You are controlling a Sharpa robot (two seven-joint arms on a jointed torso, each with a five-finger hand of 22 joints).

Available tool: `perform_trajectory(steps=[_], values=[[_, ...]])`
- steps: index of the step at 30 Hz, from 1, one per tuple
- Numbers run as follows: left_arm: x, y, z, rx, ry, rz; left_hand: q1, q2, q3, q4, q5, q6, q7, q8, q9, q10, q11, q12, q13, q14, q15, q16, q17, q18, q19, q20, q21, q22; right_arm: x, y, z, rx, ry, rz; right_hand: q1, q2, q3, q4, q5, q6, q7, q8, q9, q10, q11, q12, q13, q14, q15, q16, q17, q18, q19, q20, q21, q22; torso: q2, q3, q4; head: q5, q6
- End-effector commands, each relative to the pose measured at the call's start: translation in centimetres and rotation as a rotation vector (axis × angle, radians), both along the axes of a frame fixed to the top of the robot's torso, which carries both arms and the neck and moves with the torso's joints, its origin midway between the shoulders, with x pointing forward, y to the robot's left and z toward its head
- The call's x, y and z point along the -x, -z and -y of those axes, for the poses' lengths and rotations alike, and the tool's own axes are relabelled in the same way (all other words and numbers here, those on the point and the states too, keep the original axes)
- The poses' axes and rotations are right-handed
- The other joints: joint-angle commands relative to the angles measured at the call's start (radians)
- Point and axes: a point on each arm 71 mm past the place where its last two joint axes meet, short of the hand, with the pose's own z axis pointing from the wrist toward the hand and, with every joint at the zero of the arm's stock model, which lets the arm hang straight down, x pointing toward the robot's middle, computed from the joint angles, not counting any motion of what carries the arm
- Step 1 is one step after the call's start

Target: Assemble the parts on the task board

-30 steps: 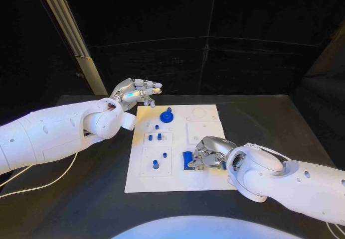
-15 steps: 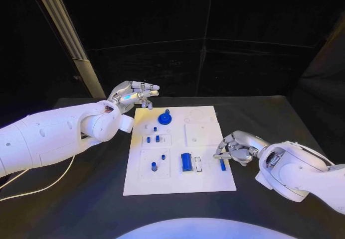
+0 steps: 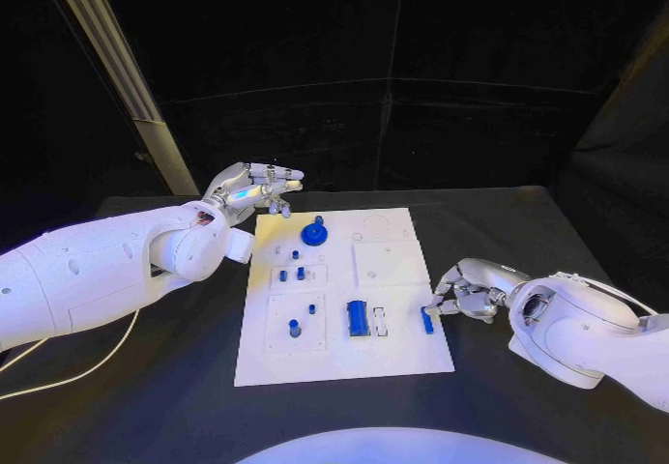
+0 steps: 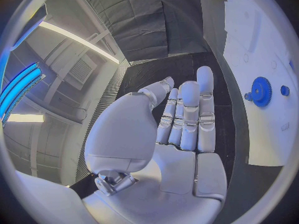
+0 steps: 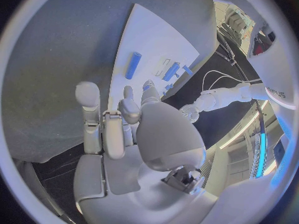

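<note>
- The right hand (image 3: 467, 297) is hovering empty, fingers loosely apart, at the task board's (image 3: 397, 362) right edge — just beside the blue pin (image 3: 426, 321).
- The pin is lying lengthwise along that edge.
- The left hand (image 3: 255, 187), open and empty, is hanging well off at the far-left corner.

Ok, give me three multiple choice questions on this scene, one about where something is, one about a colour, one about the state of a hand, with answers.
1. Where is the gear?
A. far end of the task board
B. on the black table
C. in the left hand

2. What colour is the short bar by the right hand?
A. grey
B. blue
C. white

3. What does the left hand hold?
A. the gear
B. a bar
C. nothing

Answers: 1 A, it sits on the board's far end. 2 B, it is plainly blue. 3 C, the left wrist view shows its fingers straight and its palm bare.
</note>
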Motion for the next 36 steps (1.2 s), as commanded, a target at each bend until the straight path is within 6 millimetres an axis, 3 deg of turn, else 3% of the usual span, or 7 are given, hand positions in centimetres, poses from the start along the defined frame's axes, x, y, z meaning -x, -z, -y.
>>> perform_trajectory(steps=[1,24,36], values=[[0.0,-0.1,0.1,0.008,0.014,0.002,-0.004,0.009,-0.004,0.004,0.004,-0.001,-0.002,0.003,0.0,-0.002,0.006,0.004,-0.001,-0.008,-0.001,-0.003,-0.001,0.007,-0.003,0.004,-0.005,-0.001,-0.2,0.4,-0.2,0.134,-0.036,-0.006,-0.004,-0.006,-0.007,-0.001,-0.005,0.009,0.001,-0.004,-0.001,0.009,0.001,0.01,0.01,0.077,0.007,0.003,0.123,-0.007,0.005,0.002,0.005,0.005,0.001,-0.0013,0.0022,-0.002,0.0],[0.1,-0.1,-0.1,0.007,0.013,-0.001,-0.004,0.009,-0.004,0.004,0.004,-0.001,-0.002,0.003,0.0,-0.002,0.006,0.004,-0.001,-0.008,-0.001,-0.003,-0.001,0.007,-0.003,0.004,-0.005,-0.001,-0.5,1.8,-2.1,0.26,-0.095,-0.007,0.015,-0.016,-0.014,-0.009,-0.006,0.027,-0.003,-0.006,0.001,0.01,-0.002,0.021,0.022,0.077,0.006,0.002,0.121,-0.007,0.005,0.002,0.006,0.007,0.001,-0.0011,0.0022,0.0,-0.009],[0.1,-0.1,-0.3,0.006,0.012,-0.003,-0.004,0.009,-0.004,0.004,0.004,-0.001,-0.002,0.003,0.0,-0.002,0.006,0.004,-0.001,-0.008,-0.001,-0.003,-0.001,0.007,-0.003,0.004,-0.005,-0.001,-0.2,2.3,-3.2,0.321,-0.15,0.001,0.1,-0.012,0.016,-0.063,-0.006,0.042,-0.007,-0.01,0.005,0.009,-0.007,0.03,0.034,0.076,0.001,0.001,0.121,-0.008,0.006,-0.003,0.009,0.014,0.0,-0.0018,0.0016,0.001,-0.013]])
